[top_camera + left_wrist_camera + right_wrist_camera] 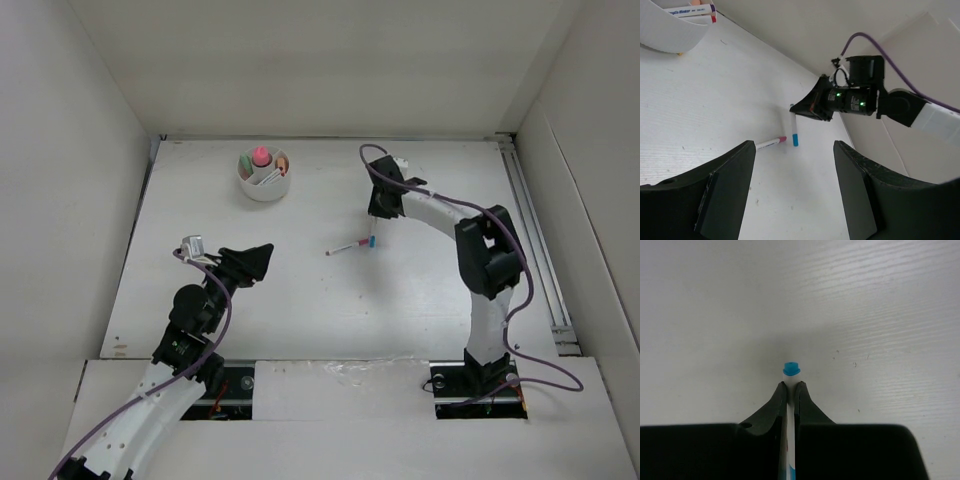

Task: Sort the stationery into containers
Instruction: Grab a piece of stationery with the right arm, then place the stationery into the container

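My right gripper (374, 214) is shut on a white pen with a blue cap (372, 238) and holds it near its back end, about flat along the table, cap toward the front. In the right wrist view the jaws (791, 386) pinch the pen (791, 369). A white pen with a pink-red cap (347, 248) lies flat on the table just left of it. The round white cup (263, 178) stands at the back left with a pink-capped bottle (261, 156) and pens inside. My left gripper (255, 262) is open and empty, well left of the pens (771, 143).
White walls close in the table on the left, back and right. A rail (535, 230) runs along the table's right edge. The left wrist view shows the cup's edge (670, 30) with markers in it and the right gripper (812, 107) over the blue-capped pen (794, 135).
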`<state>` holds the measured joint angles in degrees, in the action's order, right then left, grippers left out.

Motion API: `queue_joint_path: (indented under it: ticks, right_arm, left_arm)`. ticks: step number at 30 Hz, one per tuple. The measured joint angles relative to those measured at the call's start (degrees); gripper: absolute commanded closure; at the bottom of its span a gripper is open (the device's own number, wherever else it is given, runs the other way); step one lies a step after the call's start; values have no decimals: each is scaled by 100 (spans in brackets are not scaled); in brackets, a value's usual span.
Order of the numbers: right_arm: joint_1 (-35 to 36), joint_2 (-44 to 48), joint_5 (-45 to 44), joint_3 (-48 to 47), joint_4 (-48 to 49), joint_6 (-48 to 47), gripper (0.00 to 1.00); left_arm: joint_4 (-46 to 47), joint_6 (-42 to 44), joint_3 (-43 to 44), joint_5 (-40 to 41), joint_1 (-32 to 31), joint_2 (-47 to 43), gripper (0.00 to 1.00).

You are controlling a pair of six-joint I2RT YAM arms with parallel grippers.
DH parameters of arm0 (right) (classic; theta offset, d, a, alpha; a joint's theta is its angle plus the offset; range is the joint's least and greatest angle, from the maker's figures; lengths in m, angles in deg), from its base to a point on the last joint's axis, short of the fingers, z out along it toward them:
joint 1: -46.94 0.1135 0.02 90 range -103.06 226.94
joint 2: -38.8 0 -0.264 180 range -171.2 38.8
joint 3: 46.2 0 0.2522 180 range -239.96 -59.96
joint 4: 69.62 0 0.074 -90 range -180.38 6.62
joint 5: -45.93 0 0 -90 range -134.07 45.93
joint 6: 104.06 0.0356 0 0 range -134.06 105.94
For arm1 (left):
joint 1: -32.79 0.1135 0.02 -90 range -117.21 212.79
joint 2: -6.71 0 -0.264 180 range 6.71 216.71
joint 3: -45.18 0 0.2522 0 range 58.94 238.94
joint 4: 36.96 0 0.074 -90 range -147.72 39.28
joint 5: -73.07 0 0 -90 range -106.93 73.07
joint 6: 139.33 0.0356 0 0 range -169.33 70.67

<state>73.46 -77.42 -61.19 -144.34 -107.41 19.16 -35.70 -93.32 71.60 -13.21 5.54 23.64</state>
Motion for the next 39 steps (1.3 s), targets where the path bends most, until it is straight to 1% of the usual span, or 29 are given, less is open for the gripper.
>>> queue_joint_path:
  ticks: [4,8,13,16,19,24,28,34,39]
  right_arm:
    - [13,627,149,-39,181,2,100]
    - [216,1163,450,-339,859,111,100]
    - [756,1097,455,-964,1869,323,100]
    - [1093,734,258,-1370,2406,393,100]
    - [1355,31,55,-2105,2758,420,100]
    - [1508,-1228,-229,-3222,2962,407,100]
    - [1513,-1950,-428,-3786,2962,363,100]
    - [1513,-2457,-660,-4210,3119,293,99]
    - [1563,-2568,-931,-4358,3460,219,99]
  left_arm:
    - [20,0,0,-24,0,2,40]
    - [20,0,0,-24,0,2,40]
    - [20,0,0,-20,0,2,40]
    - [15,0,-2,22,0,-13,40]
    - [-9,0,0,98,0,-33,40]
    - [-155,-4,0,278,0,-114,39]
    - [-334,-33,0,498,0,-146,37]
    - [-492,-155,0,743,0,-297,35]
    - [-592,-188,0,938,0,-431,35]
